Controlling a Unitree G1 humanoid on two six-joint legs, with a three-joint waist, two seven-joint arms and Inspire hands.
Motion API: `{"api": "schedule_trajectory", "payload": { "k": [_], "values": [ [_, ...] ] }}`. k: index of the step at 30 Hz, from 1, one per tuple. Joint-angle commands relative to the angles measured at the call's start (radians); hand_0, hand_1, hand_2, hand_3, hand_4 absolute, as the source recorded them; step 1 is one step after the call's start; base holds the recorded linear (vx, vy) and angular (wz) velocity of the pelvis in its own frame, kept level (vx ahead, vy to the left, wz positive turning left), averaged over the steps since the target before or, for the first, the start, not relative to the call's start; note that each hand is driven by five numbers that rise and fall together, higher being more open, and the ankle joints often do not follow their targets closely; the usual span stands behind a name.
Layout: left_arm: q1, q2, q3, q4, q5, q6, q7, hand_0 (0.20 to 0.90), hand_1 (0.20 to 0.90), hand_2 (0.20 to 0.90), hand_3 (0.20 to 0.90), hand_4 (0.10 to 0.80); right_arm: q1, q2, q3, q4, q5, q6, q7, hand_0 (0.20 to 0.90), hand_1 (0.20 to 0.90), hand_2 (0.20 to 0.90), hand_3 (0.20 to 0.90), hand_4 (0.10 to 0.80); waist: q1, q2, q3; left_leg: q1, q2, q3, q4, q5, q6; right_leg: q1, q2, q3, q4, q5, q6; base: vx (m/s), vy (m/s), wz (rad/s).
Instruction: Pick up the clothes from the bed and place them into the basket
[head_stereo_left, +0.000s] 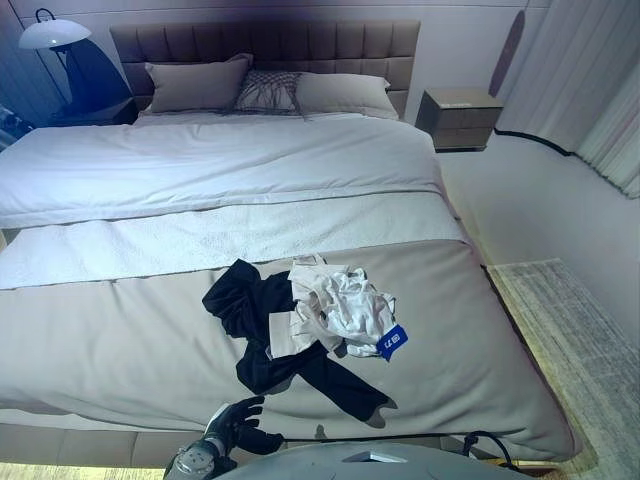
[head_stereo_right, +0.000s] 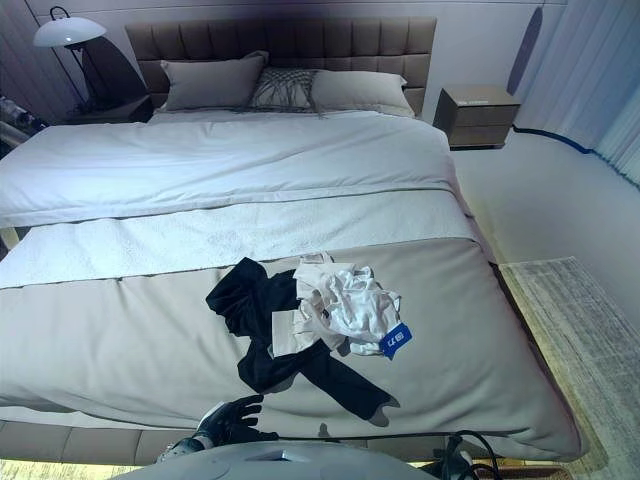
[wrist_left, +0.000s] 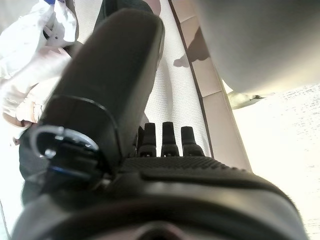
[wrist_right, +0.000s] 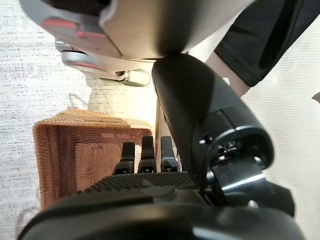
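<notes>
A black garment (head_stereo_left: 262, 330) lies spread on the grey foot of the bed (head_stereo_left: 120, 340). A crumpled white garment (head_stereo_left: 342, 305) with a blue tag (head_stereo_left: 393, 342) lies partly on it. My left hand (head_stereo_left: 236, 420) is at the bed's front edge, just short of the black garment's lower end, with its fingers relaxed and nothing in it. In the left wrist view the hand (wrist_left: 160, 190) points along the bed, with the white cloth (wrist_left: 25, 40) to one side of it. My right hand (wrist_right: 150, 200) is open and empty, low beside the bed and above a woven brown basket (wrist_right: 50, 160) on the floor.
Pillows (head_stereo_left: 200, 85) lie against the headboard. A nightstand (head_stereo_left: 458, 115) stands at the bed's far right and a lamp (head_stereo_left: 52, 34) at the far left. A pale rug (head_stereo_left: 570, 320) lies on the floor to the right. Curtains (head_stereo_left: 600, 90) hang at the right.
</notes>
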Motion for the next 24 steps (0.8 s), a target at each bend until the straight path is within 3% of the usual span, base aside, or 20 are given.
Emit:
{"api": "schedule_trajectory", "payload": {
  "k": [1,7,14,19,22,24],
  "values": [
    [-0.076,-0.016,0.042,0.011,-0.006,-0.047,-0.001,0.9,0.9,0.9,0.9,0.8,-0.041,0.002,0.037,0.019,-0.022,0.0,0.002,0.9,0.9,0.9,0.9,0.8,0.027,-0.001,0.046,0.022,-0.005,0.066,0.006,-0.061,0.006,-0.024,-0.036,-0.071,0.039,0.049,0.057,0.0,0.0,0.0],
    [-0.078,-0.01,0.034,-0.007,-0.041,-0.034,-0.04,0.9,0.9,0.9,0.9,0.8,-0.041,0.0,0.033,0.021,0.019,0.023,0.049,0.9,0.9,0.9,0.9,0.8,0.033,0.001,0.044,0.016,-0.004,0.065,0.006,-0.059,0.003,-0.026,-0.039,-0.077,0.037,0.052,0.061,0.0,0.0,0.0],
    [-0.077,-0.028,0.022,0.008,0.02,-0.039,0.032,0.9,0.9,0.9,0.9,0.8,-0.046,0.01,0.016,0.03,0.071,0.027,0.027,0.9,0.9,0.9,0.9,0.8,0.034,-0.003,0.04,0.018,-0.008,0.061,0.006,-0.062,0.007,-0.027,-0.035,-0.079,0.045,0.043,0.056,0.007,-0.006,0.06],
    [-0.073,-0.029,0.017,0.022,0.043,-0.038,0.058,0.9,0.9,0.9,0.9,0.8,-0.056,-0.002,0.0,0.028,0.06,-0.083,-0.077,0.9,0.9,0.9,0.9,0.8,0.039,-0.004,0.036,0.024,-0.01,0.058,0.006,-0.064,0.009,-0.02,-0.036,-0.079,0.047,0.041,0.056,0.021,-0.004,0.0],
    [-0.068,-0.014,0.02,0.019,0.042,-0.039,0.065,0.9,0.9,0.9,0.9,0.8,-0.065,-0.019,-0.003,-0.019,0.02,-0.209,-0.145,0.9,0.9,0.9,0.9,0.8,0.041,-0.005,0.038,0.025,-0.01,0.058,0.006,-0.064,0.008,-0.02,-0.037,-0.081,0.048,0.044,0.059,0.033,-0.027,0.0],
    [-0.065,-0.008,0.02,0.016,0.043,-0.038,0.063,0.9,0.9,0.9,0.9,0.8,-0.071,-0.029,-0.002,-0.041,0.016,-0.231,-0.158,0.9,0.9,0.9,0.9,0.8,0.044,-0.006,0.039,0.026,-0.01,0.058,0.006,-0.065,0.008,-0.018,-0.037,-0.082,0.047,0.045,0.059,0.023,-0.022,0.01]
  ]
}}
